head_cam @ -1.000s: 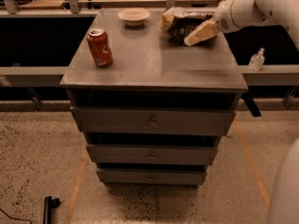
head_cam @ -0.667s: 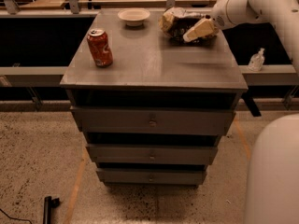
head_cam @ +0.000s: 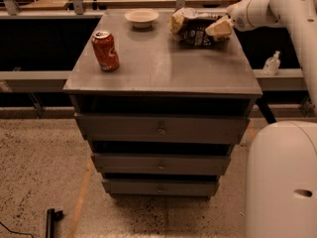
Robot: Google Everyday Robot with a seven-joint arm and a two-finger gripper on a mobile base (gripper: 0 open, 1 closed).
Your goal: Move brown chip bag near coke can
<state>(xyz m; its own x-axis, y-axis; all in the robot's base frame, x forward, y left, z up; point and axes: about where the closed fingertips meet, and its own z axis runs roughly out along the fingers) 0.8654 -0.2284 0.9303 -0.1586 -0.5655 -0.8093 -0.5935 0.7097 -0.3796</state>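
Observation:
The brown chip bag (head_cam: 192, 28) lies crumpled at the back right of the grey cabinet top (head_cam: 163, 68), dark with tan ends and white lettering. My gripper (head_cam: 218, 28) reaches in from the right on the white arm and sits at the bag's right end, touching or overlapping it. The coke can (head_cam: 105, 50), red with a silver top, stands upright near the left edge of the cabinet top, well apart from the bag.
A small white bowl (head_cam: 141, 17) sits at the back, left of the bag. The cabinet has three drawers below. A small clear bottle (head_cam: 271, 63) stands on the ledge to the right. Part of my white arm (head_cam: 282, 182) fills the lower right.
The gripper has moved a little further back and right along the bag's right end. The bag, can and bowl have stayed where they were.

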